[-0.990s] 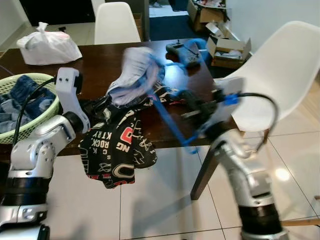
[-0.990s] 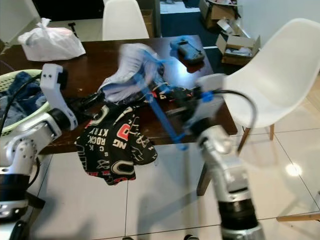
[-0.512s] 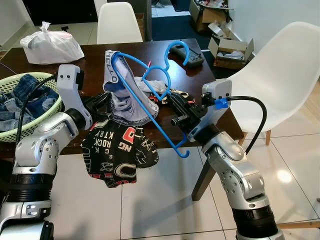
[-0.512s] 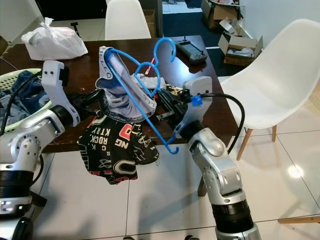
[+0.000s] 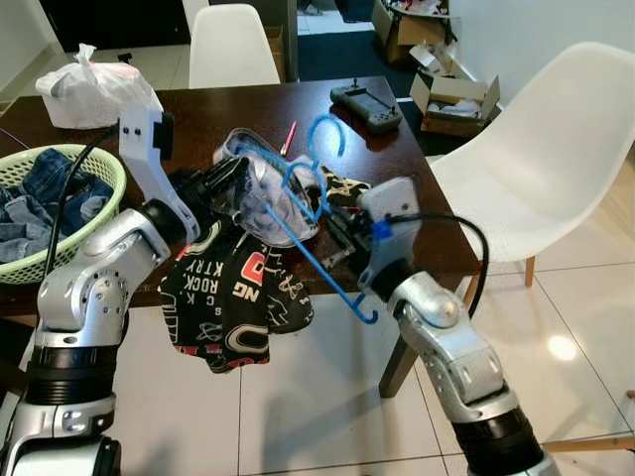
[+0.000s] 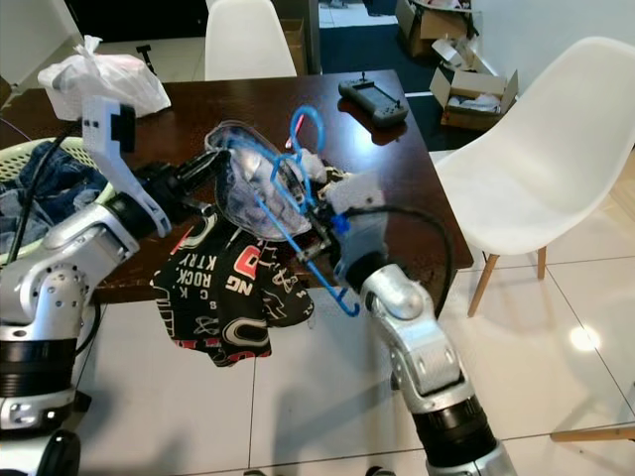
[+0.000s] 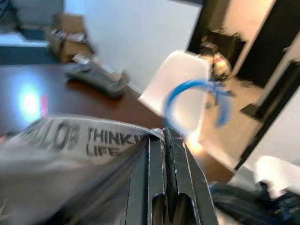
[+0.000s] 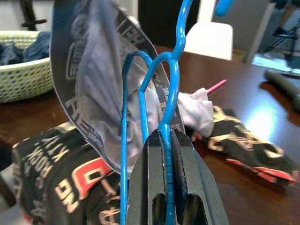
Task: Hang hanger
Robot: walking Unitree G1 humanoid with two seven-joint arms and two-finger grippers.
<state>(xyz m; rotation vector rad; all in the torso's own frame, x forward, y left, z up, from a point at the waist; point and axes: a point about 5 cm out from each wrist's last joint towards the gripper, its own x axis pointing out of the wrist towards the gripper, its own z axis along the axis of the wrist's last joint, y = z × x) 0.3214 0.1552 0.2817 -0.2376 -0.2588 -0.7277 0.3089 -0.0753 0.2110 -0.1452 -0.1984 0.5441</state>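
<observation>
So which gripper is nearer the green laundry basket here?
Left. The left gripper grips the grey garment closer to the basket; the right gripper, clamping the blue hanger, is farther off.

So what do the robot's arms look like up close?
Both arms are shiny silver metal with rounded joints and black bands. Each wrist carries a white box with a black cable looping off it. The right gripper and left gripper each have two long black fingers. The right wrist has a small blue tag.

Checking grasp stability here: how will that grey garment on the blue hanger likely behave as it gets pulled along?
Likely floppy: the grey garment sags in folds off the blue hanger. Probably light, since the thin hanger carries it. The left gripper pinches its printed waistband, which may stretch.
</observation>
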